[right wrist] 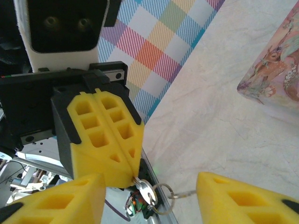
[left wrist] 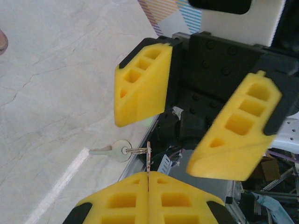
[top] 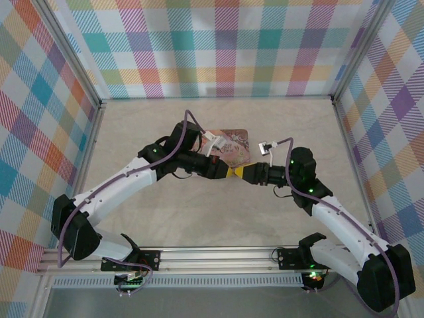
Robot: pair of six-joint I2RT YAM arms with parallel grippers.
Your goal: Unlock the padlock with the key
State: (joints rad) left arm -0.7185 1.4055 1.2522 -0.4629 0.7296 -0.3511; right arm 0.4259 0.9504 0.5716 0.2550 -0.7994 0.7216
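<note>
The key point(left wrist: 148, 157) is showing edge-on as a thin dark sliver, sticking up out of the left gripper point(left wrist: 148, 176). That gripper's 2 yellow fingers are pressing flat together on the key's lower end. A small ring point(left wrist: 134, 151) is hanging from the key near its free end. A 2nd, silvery key point(left wrist: 107, 150) is dangling from that ring, reaching out sideways above the pale marbled table point(left wrist: 56, 93).

From the right wrist, the key's rounded end point(right wrist: 145, 189) is poking out at the tip of the clamped left fingers point(right wrist: 105, 140), with the ring looping beside it. The right gripper point(right wrist: 150, 182) is facing this tip with its jaws standing well apart, 1 finger on each side of the key. Neither finger is touching it, as far as the views are showing.

From above, the 2 grippers are meeting tip to tip near the middle of the table, just in front of a pink picture tin point(top: 233, 142) lying flat. Checked walls point(top: 212, 46) are enclosing the table on 3 sides.
</note>
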